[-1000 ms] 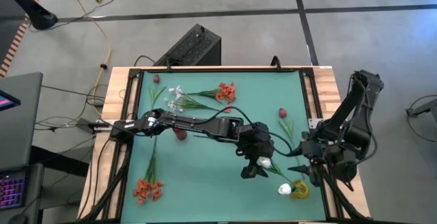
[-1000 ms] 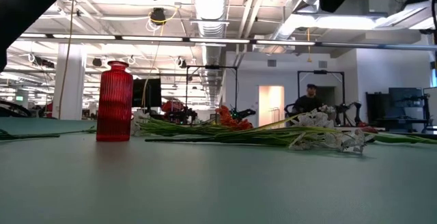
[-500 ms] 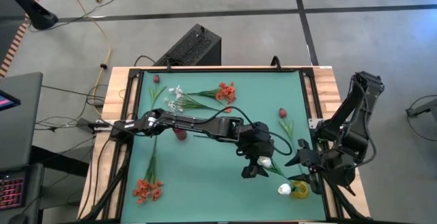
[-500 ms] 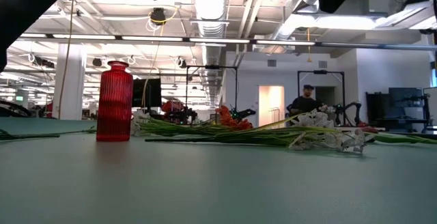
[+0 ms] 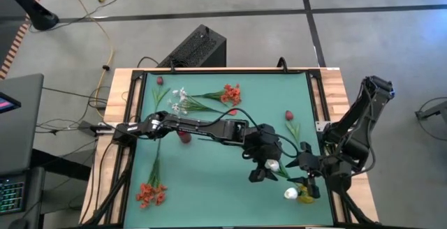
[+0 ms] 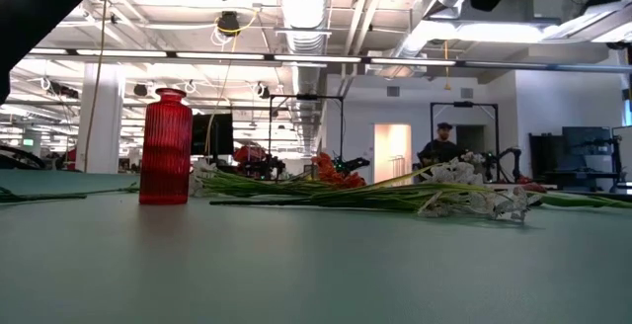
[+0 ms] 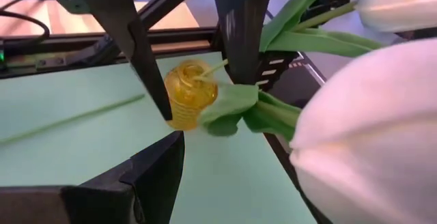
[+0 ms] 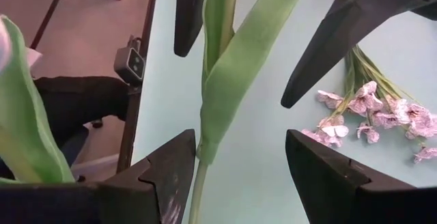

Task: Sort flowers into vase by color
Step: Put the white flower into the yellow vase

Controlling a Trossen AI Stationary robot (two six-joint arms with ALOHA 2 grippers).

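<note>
My left gripper reaches over the mat's near right part and is open. A white-bud flower runs between its fingers, its stem slanting toward the yellow vase. That bud fills the lower right of the left wrist view. A second white bud leans out of the yellow vase. My right gripper is open just right of the left one, its fingers on either side of the flower's stem and leaf. The red vase stands mid-left. My left gripper is open, and the white-bud flower's stem and leaf stand close against the inner side of one of its fingers. Whether the flower rests on that finger, I cannot tell. The bud hides the other finger in the left wrist view.
Loose flowers lie on the green mat: a white spray and an orange cluster at the far side, a red bud on the right, an orange cluster near left. A person stands far behind the table.
My right gripper has moved toward the table's left, closing in on the left gripper and the white-bud flower's stem. The left gripper and the flower have stayed almost in place.
</note>
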